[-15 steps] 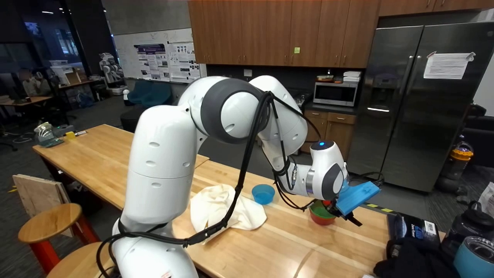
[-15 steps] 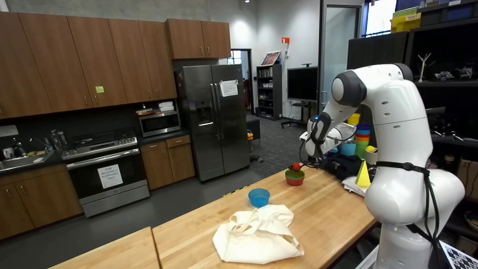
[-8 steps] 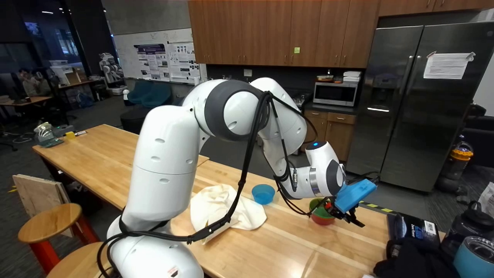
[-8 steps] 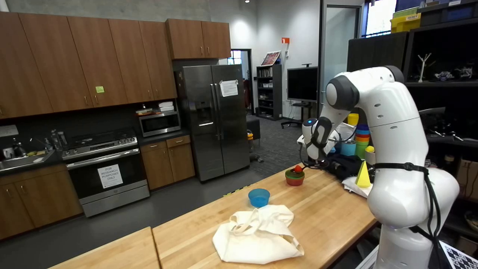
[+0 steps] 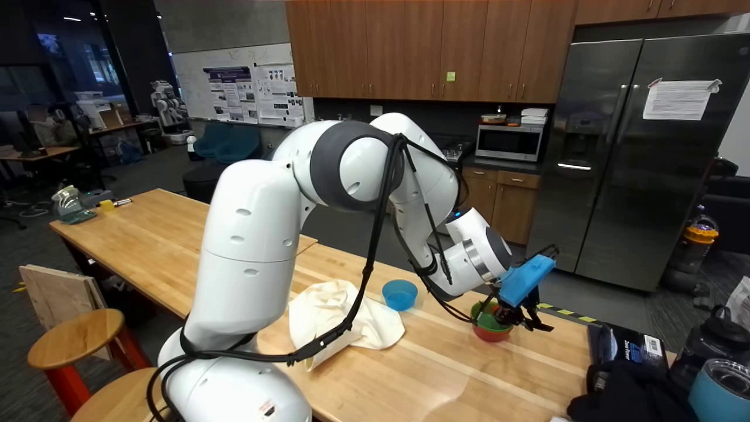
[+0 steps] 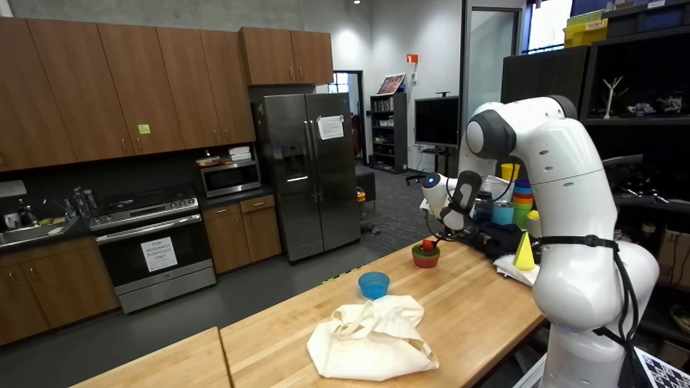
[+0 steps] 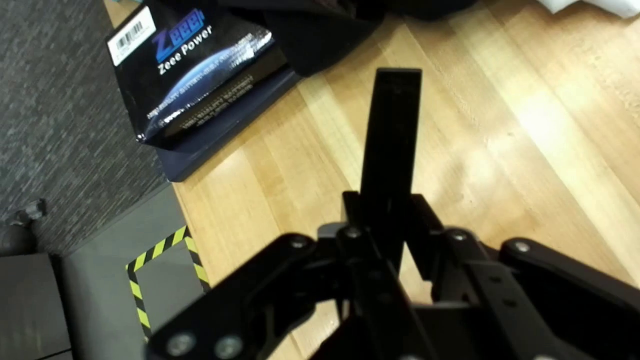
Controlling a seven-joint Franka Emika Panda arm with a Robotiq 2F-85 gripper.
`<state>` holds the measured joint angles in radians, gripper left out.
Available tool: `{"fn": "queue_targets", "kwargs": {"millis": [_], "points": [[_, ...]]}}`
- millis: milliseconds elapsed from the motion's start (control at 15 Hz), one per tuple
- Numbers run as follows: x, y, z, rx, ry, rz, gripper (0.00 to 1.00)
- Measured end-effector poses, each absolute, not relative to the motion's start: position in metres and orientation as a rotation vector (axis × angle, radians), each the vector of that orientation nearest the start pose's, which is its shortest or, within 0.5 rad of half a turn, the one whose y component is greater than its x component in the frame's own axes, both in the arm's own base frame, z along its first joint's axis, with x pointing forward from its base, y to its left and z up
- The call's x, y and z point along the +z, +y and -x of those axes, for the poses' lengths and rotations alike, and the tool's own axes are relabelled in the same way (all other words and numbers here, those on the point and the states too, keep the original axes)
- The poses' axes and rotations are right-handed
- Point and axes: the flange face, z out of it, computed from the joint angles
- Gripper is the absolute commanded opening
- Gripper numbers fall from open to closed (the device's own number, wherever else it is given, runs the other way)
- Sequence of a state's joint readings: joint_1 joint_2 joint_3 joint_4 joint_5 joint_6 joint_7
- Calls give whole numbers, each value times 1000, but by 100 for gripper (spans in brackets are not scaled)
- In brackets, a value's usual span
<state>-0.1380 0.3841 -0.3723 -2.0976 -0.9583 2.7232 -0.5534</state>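
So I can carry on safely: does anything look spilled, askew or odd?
Nothing looks spilled. The black box sits right at the edge of the table, perhaps easily knocked off; the cream cloth bag lies crumpled.

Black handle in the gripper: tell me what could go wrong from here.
The black handle juts well past the gripper, so it might twist in the grip. The red round object shows above the rim of the green bowl, so a bump could roll it onto the table. That bowl is nested in the red bowl near the table edge, so a shove might push both off.
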Motion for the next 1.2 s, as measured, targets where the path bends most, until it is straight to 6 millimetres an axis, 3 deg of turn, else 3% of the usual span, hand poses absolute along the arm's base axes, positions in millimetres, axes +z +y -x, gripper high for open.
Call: {"fn": "queue_targets", "kwargs": {"millis": [667,1200], "points": [[269,-233,-548,-569,1162,-1983,6],[292,-215,-558,-527,1193,-1905,6]]}}
